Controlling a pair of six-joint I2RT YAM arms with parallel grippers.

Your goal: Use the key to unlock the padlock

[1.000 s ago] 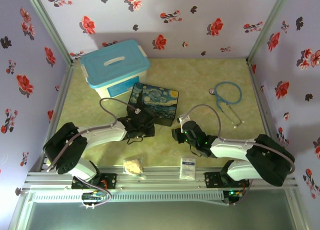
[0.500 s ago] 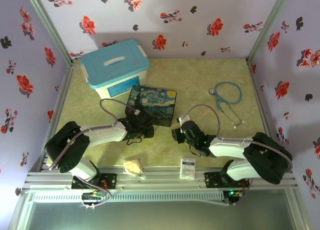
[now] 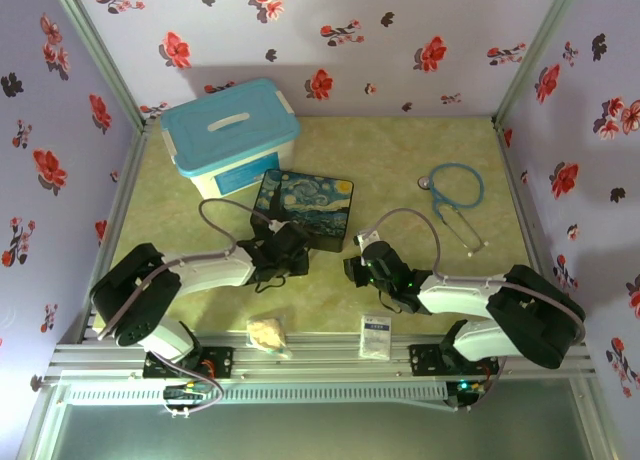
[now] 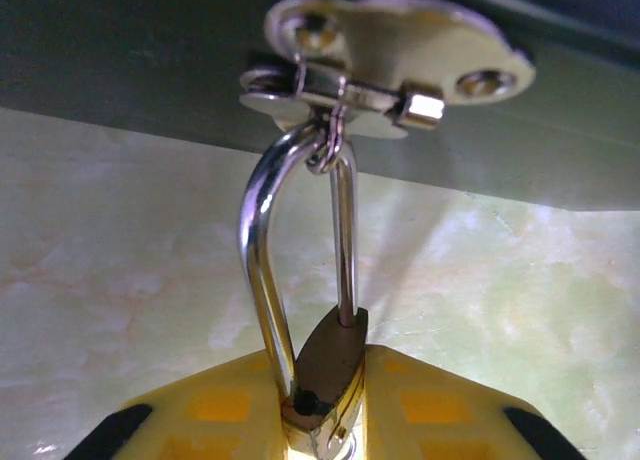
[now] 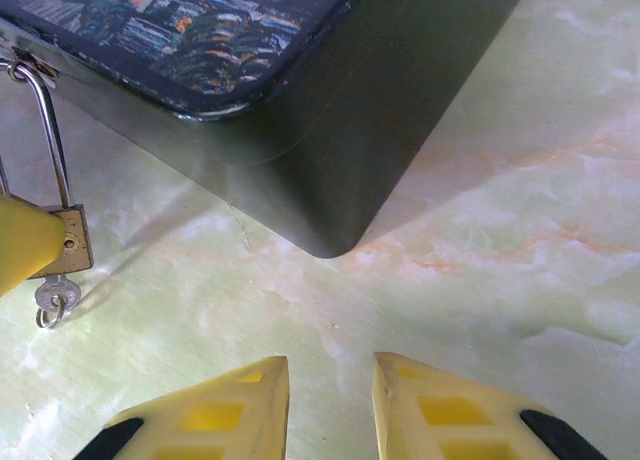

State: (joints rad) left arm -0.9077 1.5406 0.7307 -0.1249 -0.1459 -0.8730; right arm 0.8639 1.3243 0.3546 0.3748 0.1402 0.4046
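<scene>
The small brass padlock [image 4: 328, 365] hangs by its silver shackle [image 4: 262, 240] from the hasp [image 4: 390, 55] of the painted tin box [image 3: 308, 205]. My left gripper [image 4: 325, 400] is shut on the padlock's body. In the right wrist view the padlock [image 5: 68, 242] sits at the far left against a yellow finger [image 5: 20, 242], and the key [image 5: 50, 298] sticks out of its underside with a small ring. I cannot tell whether the shackle's near leg is free of the body. My right gripper [image 5: 330, 365] is open and empty, low over the table in front of the tin's corner [image 5: 330, 180].
A white box with a blue lid [image 3: 230, 135] stands behind the tin at the back left. A blue stethoscope [image 3: 455, 195] lies at the right. A small white packet [image 3: 375, 335] and a crumpled beige lump [image 3: 266, 333] lie near the front edge.
The left gripper has shifted slightly to the right with the padlock. The right gripper held still.
</scene>
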